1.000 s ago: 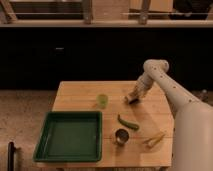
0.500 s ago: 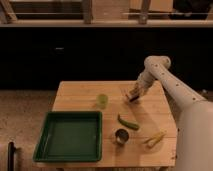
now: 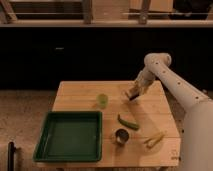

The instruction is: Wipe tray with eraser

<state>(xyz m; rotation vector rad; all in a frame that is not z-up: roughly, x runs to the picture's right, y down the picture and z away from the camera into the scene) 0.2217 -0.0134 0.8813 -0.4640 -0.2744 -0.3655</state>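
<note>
Our claw [image 3: 134, 90] is clamped shut on the eraser [image 3: 131, 95], above the tabletop [image 3: 80, 96] near its far edge, right of centre; against a second ago it sits a touch higher, so we judge the eraser lifted clear of the wood; nothing else has shifted. To its left stands a green cup [image 3: 102, 100]; nearer the front edge lie a green vegetable [image 3: 128, 122], a metal cup [image 3: 120, 136] and a yellow stick [image 3: 155, 139]. The tray [image 3: 43, 136] fills the near left corner, well apart from the eraser; we reckon the carry across comes next, wiping not yet begun.
</note>
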